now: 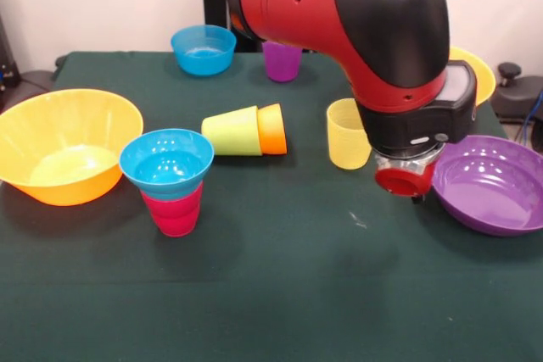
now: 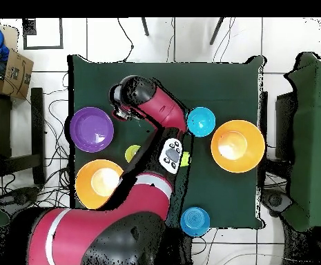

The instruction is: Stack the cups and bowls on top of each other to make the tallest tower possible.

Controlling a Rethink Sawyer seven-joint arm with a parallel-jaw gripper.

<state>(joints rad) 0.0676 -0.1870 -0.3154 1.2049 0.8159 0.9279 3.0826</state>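
A cyan bowl sits on an upright red cup at the front left, forming a short tower; the bowl also shows in the overhead view. A lime green cup and an orange cup lie on their sides, nested together. A yellow cup stands upright beside the arm. A purple cup and a deeper blue bowl stand at the back. My gripper hangs low between the yellow cup and the purple bowl, mostly hidden by the wrist.
A large orange bowl sits at the left. The second orange bowl is half hidden behind the arm. The arm's bulk covers the table's right middle. In the overhead view the wrist is next to the purple bowl.
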